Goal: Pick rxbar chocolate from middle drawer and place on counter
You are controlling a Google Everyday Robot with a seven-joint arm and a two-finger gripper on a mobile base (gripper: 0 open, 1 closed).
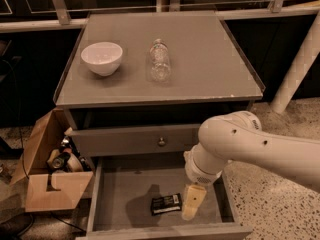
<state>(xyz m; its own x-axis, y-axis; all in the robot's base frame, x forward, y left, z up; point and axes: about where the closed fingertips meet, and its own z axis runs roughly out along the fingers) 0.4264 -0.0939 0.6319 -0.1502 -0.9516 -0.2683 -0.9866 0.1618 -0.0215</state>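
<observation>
Hovering inside the open middle drawer [125,194], the end effector [194,202] sat just beside the rxbar chocolate [166,204], at its three o'clock; whether it was released or clenched could not be told. The bar lay flat on the drawer floor toward six o'clock, apparently unlifted, so the pick looked not yet made. By that reading the reach was nearly complete, while grasping, raising and carrying the bar to the table [210,59] at twelve o'clock remained. There a white bowl [102,58] sat toward nine o'clock and a clear bottle [160,60] near the middle.
</observation>
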